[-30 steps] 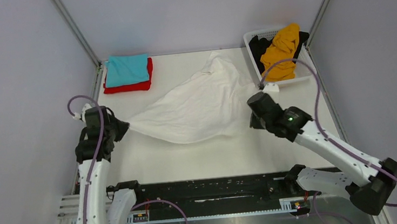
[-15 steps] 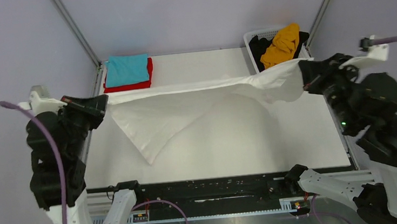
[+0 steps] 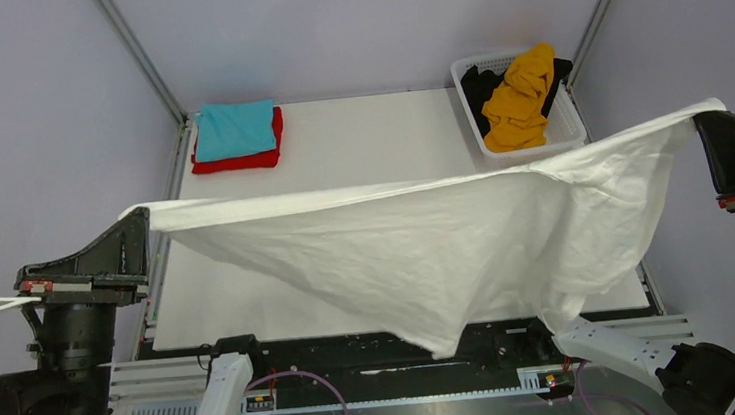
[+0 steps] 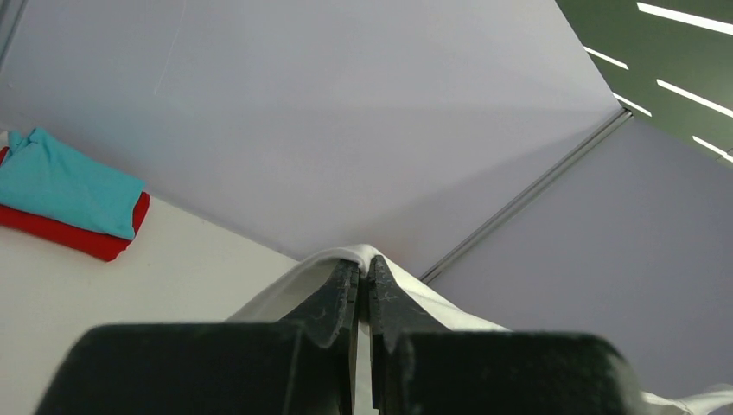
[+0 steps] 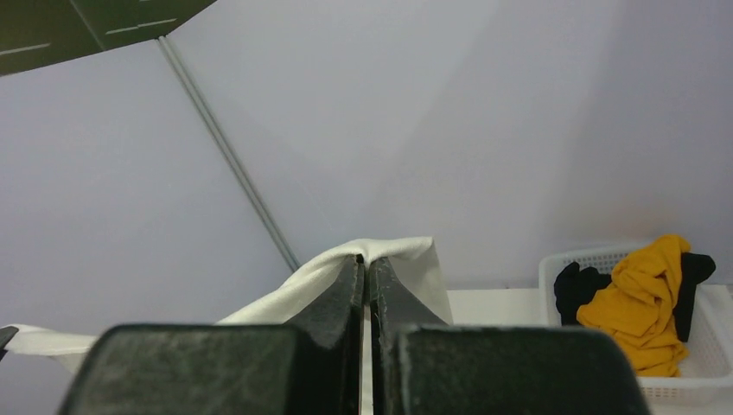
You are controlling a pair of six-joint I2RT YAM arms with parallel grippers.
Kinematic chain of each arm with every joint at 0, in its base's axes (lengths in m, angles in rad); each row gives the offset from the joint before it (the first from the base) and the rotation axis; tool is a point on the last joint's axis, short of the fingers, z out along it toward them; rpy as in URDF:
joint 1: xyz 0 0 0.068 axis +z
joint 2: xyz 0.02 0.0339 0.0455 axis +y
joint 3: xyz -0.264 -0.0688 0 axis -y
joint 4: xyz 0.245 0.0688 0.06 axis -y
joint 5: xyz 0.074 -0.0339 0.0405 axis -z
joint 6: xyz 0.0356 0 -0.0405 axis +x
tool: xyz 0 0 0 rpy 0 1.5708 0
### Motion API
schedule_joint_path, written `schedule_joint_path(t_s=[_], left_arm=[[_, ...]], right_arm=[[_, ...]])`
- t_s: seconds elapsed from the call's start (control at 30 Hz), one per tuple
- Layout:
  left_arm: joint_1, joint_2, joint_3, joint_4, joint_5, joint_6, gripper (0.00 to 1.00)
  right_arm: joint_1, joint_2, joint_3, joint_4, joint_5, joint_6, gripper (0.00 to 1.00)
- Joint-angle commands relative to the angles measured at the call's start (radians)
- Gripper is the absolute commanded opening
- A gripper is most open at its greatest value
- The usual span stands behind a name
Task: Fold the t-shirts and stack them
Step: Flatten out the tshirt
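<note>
Holds white t-shirt [image 3: 428,252] stretched above table [image 3: 377,126], corners pinched tight in left gripper [image 4: 364,272] and right gripper [image 5: 365,259]; needs level, even lowering, taut, to land flat.

I'm looking into a lab test cell: plain pale-lilac wall panels [image 3: 358,28] in grey metal framing [image 3: 140,57] enclose a white tabletop [image 3: 367,137].

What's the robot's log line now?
left gripper: shut on white t-shirt | right gripper: shut on it | white t-shirt: stretched midair | stack: teal t-shirt over red t-shirt
</note>
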Motion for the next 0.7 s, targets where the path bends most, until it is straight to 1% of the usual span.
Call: schedule_joint_path(t_s=[0.0,0.07,0.13,0.2,0.3,0.37,0.47,0.57,0.67], left_arm=[[0.000,0.037,0.021,-0.001,-0.003,0.013,0.00],[0.000,0.048,-0.005,0.010,-0.008,0.014,0.00],[0.000,0.066,-0.052,0.020,-0.011,0.019,0.00],[0.000,0.086,-0.144,0.036,-0.019,0.026,0.00],[0.000,0.131,-0.278,0.063,-0.070,0.041,0.00],[0.000,0.166,-0.382,0.093,-0.111,0.049,0.00],[-0.001,0.220,-0.548,0.172,-0.141,0.045,0.00],[-0.001,0.280,-0.682,0.234,-0.157,0.030,0.00],[0.000,0.342,-0.798,0.323,-0.189,0.024,0.00]], right_arm=[[-0.004,0.043,0.022,0.002,-0.005,-0.078,0.00],[-0.005,0.060,-0.001,0.028,0.038,-0.095,0.00],[-0.005,0.066,-0.060,0.074,0.098,-0.110,0.00],[-0.004,0.069,-0.144,0.130,0.186,-0.125,0.00],[-0.004,0.061,-0.318,0.252,0.308,-0.148,0.00],[-0.004,0.059,-0.468,0.343,0.379,-0.172,0.00],[-0.006,0.076,-0.641,0.459,0.444,-0.191,0.00],[-0.021,0.120,-0.788,0.512,0.451,-0.165,0.00],[-0.050,0.176,-0.910,0.546,0.381,-0.098,0.00]])
